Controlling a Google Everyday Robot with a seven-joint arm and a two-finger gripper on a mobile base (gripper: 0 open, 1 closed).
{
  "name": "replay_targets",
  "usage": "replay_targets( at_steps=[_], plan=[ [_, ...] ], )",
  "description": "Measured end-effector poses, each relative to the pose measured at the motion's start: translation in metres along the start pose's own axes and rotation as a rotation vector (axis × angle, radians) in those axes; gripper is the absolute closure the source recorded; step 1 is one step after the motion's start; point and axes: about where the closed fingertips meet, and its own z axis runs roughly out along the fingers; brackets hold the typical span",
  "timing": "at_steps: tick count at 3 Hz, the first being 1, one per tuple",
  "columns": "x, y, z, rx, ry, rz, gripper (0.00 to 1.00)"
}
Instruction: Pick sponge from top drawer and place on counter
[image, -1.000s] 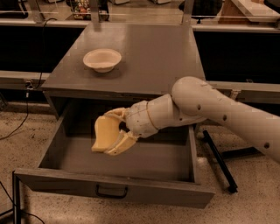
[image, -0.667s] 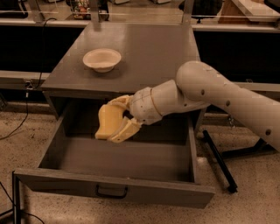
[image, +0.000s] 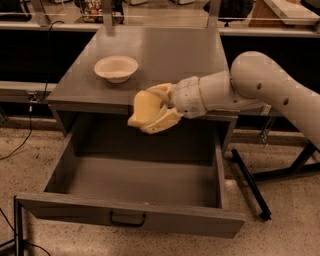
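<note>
My gripper (image: 148, 113) is shut on the pale yellow sponge (image: 144, 104), which sits between its cream fingers (image: 162, 122). It holds the sponge in the air at the front edge of the grey counter (image: 170, 55), above the back of the top drawer (image: 135, 180). The drawer is pulled wide open and its inside shows nothing else. Its dark handle (image: 127, 219) is at the centre of the front. My arm (image: 260, 87) reaches in from the right.
A cream bowl (image: 116, 67) stands on the counter's left half, just left of and behind the gripper. A black metal stand leg (image: 250, 185) lies on the floor right of the drawer. Cables (image: 20, 140) run along the floor at left.
The gripper has risen out of the drawer with the sponge in it and moved back and to the right, up to the level of the counter's front edge.
</note>
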Motion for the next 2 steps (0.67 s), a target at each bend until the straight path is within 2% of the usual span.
replay_targets(
  at_steps=[1, 2],
  plan=[
    [0.011, -0.035, -0.026, 0.116, -0.02, 0.058, 1.0],
    [0.017, -0.06, -0.062, 0.245, 0.035, 0.112, 1.0]
  ],
)
